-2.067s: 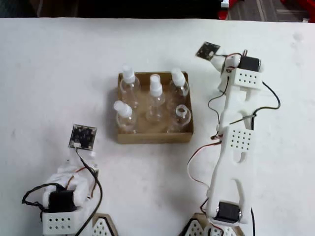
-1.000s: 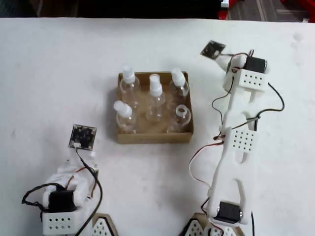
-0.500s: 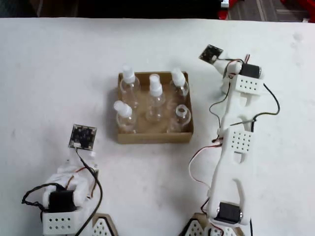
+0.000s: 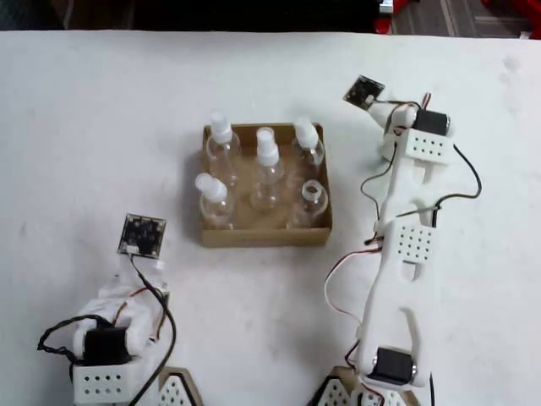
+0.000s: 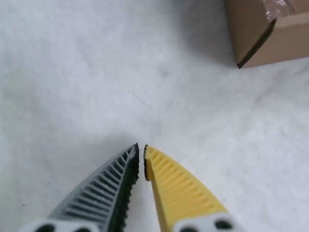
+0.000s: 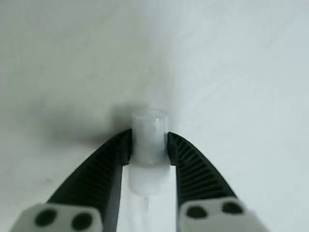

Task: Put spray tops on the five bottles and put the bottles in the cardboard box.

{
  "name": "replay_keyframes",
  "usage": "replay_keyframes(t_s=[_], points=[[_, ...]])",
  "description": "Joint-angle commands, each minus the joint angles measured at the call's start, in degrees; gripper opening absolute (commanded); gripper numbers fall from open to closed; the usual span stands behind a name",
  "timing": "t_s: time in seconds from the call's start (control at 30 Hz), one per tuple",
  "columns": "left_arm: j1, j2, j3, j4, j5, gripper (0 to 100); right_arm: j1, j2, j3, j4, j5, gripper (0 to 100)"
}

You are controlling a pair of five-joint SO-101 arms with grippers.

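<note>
The cardboard box point(image 4: 217, 234) sits mid-table with several clear bottles inside. Those I can see at the back and front left wear white spray tops point(image 4: 267, 146); the front-right bottle point(image 4: 311, 196) has a bare open neck. My right gripper point(image 6: 148, 141) is shut on a white spray top point(image 6: 148, 140), its black fingers point(image 6: 189, 162) pressing both sides, over the white table. The right arm point(image 4: 406, 245) stretches to the right of the box. My left gripper point(image 5: 141, 157) is shut on nothing, grey and yellow fingers together near the table's front left, with the box corner point(image 5: 260, 34) ahead of it.
The white table point(image 4: 101, 127) is bare to the left of and behind the box. The left arm point(image 4: 114, 347) is folded at the front left. Loose red and black wires point(image 4: 338, 288) hang beside the right arm.
The right arm's wrist swung a little right, then came back and drew slightly toward the front. The left arm and the bottles have not moved.
</note>
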Motion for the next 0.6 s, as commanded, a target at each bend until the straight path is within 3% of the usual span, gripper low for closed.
replay_keyframes(t_s=[0.0,0.17,0.57], points=[[0.7,-0.5,-0.1,-1.3,-0.4,3,-0.1,-5.1,-2.5,6.7,0.4,1.8],[0.7,-0.5,-0.1,-1.3,-0.4,3,-0.1,-12.1,-2.3,12.2,-1.7,1.6],[0.7,-0.5,-0.1,-1.3,-0.4,3,7.8,-31.5,-1.8,12.6,-33.4,1.5]])
